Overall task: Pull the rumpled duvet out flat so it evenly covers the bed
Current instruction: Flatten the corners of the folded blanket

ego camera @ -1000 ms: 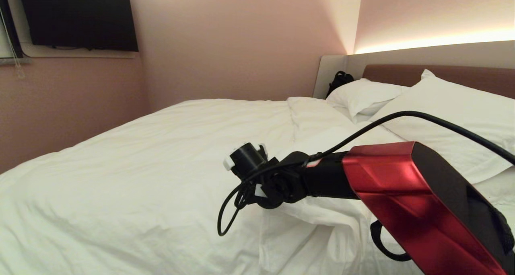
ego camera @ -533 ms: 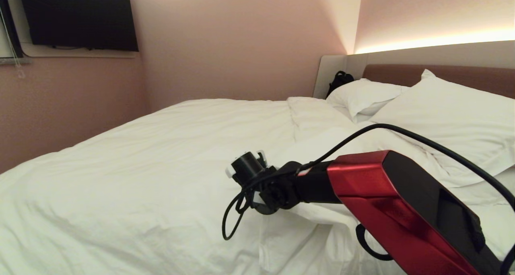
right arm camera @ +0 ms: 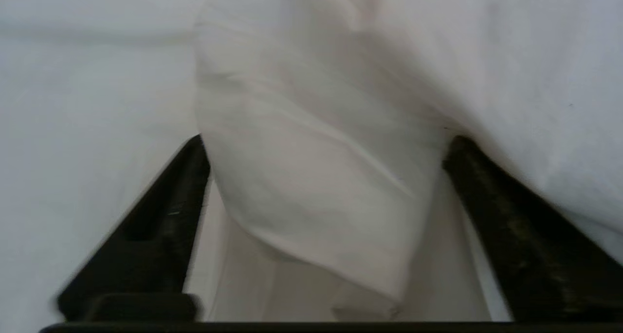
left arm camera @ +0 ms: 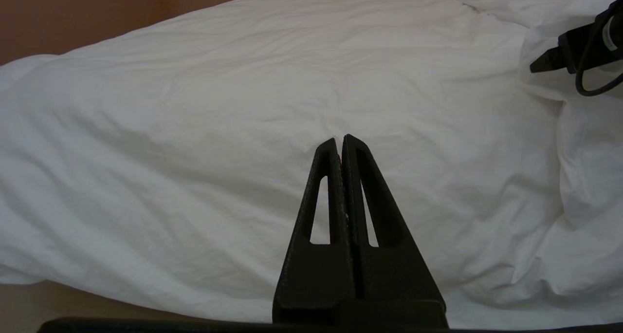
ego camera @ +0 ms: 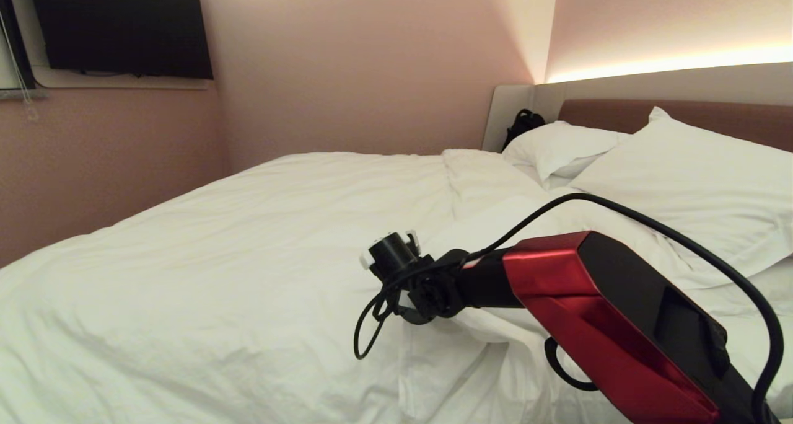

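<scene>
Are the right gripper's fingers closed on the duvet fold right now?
No, the right gripper fingers stand wide apart around a duvet fold.

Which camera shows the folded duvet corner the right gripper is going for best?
Right wrist view: the folded corner fills the space between the open right gripper. Head view has the arm covering most of that fold; left wrist view catches only its edge.
</scene>
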Tool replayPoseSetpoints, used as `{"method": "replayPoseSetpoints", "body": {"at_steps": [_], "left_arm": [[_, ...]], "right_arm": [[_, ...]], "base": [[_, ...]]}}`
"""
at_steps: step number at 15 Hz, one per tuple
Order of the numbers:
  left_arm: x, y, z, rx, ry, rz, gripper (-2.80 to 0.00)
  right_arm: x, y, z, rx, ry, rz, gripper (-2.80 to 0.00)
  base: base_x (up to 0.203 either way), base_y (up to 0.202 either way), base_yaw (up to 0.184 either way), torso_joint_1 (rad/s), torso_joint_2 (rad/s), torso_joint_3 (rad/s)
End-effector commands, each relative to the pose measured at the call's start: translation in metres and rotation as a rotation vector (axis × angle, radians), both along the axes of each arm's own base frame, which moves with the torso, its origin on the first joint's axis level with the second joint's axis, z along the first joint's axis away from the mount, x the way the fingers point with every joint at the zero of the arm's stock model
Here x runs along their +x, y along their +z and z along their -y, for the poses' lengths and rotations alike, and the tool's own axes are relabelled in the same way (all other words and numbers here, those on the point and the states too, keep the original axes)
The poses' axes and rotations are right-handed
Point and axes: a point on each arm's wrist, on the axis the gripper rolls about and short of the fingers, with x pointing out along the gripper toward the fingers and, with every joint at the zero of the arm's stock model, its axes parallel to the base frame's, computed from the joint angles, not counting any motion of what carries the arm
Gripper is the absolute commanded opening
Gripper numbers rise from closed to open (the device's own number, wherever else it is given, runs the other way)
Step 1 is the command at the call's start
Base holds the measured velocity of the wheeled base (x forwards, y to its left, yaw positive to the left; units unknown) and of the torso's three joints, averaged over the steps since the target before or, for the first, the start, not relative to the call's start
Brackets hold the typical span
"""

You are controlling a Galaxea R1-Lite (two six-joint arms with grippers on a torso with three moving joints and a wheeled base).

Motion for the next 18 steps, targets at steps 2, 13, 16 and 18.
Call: {"method": "replayPoseSetpoints", "body": {"at_steps": [2, 13, 16, 18], "left_arm": [[0.000, 0.000, 0.000, 0.000, 0.000, 0.000, -2.80], [0.000, 0.000, 0.000, 0.000, 0.000, 0.000, -2.80], [0.000, 0.000, 0.000, 0.000, 0.000, 0.000, -2.80], [0.000, 0.000, 0.000, 0.000, 0.000, 0.000, -2.80]], "right_arm": [[0.000, 0.003, 0.000, 0.011, -0.003, 0.014, -2.80], [-0.004, 0.029, 0.004, 0.049, -0.014, 0.049, -2.80], [-0.014, 0.055, 0.013, 0.076, -0.031, 0.075, -2.80], [-0.032, 0.079, 0.030, 0.086, -0.040, 0.077, -2.80]], "base": [[0.000, 0.000, 0.000, 0.000, 0.00, 0.000], [0.000, 0.000, 0.000, 0.000, 0.00, 0.000], [0.000, 0.000, 0.000, 0.000, 0.00, 0.000], [0.000, 0.000, 0.000, 0.000, 0.00, 0.000]]}}
